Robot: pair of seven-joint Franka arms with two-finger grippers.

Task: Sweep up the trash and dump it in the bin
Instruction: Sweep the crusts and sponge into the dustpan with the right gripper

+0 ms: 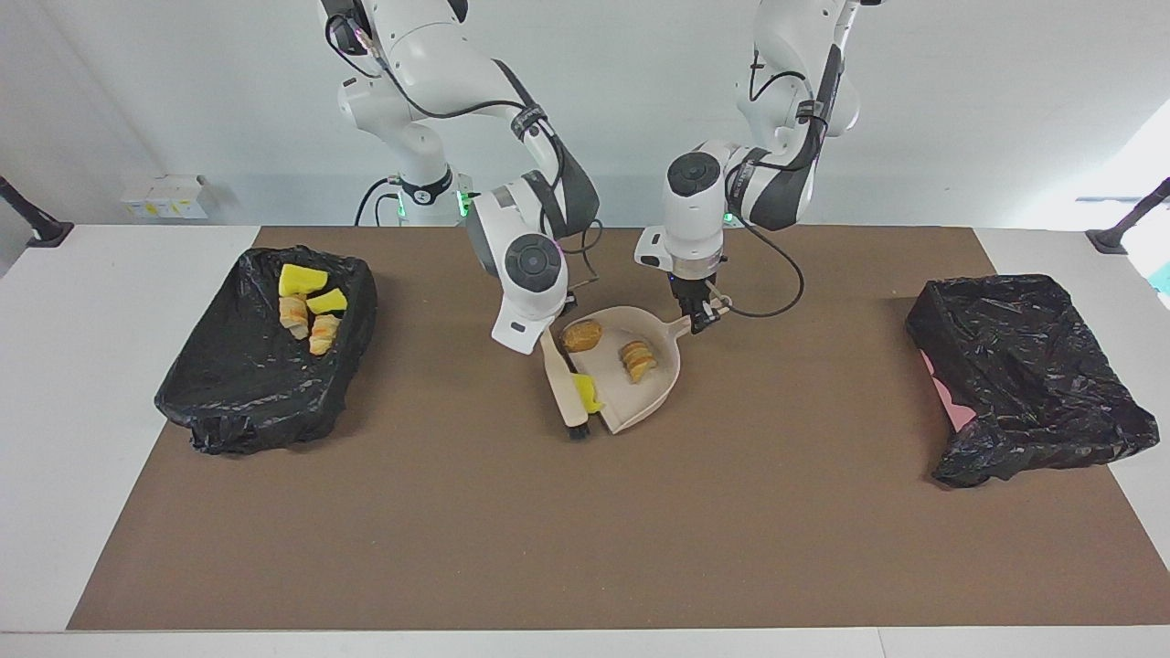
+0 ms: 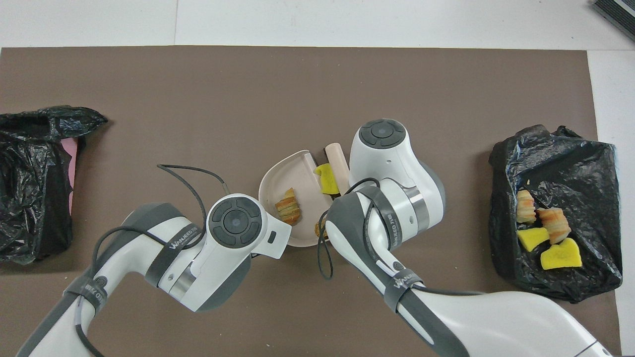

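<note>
My left gripper (image 1: 700, 315) is shut on the handle of the beige dustpan (image 1: 651, 388), which rests on the brown mat. Two orange-brown bread-like lumps (image 1: 582, 335) (image 1: 638, 360) lie in the pan. A yellow sponge chunk (image 1: 588, 395) sits at the pan's mouth against the brush (image 1: 562, 379). My right gripper (image 1: 547, 340) is shut on the brush's beige handle and holds it along the pan's open edge. In the overhead view the pan (image 2: 292, 171), one lump (image 2: 288, 207), the sponge (image 2: 327, 179) and the brush handle (image 2: 339, 161) show; both grippers are hidden under the arms.
A black-lined bin (image 1: 238, 402) at the right arm's end of the table holds several scraps, yellow sponge and bread-like pieces (image 1: 309, 306); it also shows in the overhead view (image 2: 570, 158). Another black-lined bin (image 1: 1033, 384) with some pink showing stands at the left arm's end.
</note>
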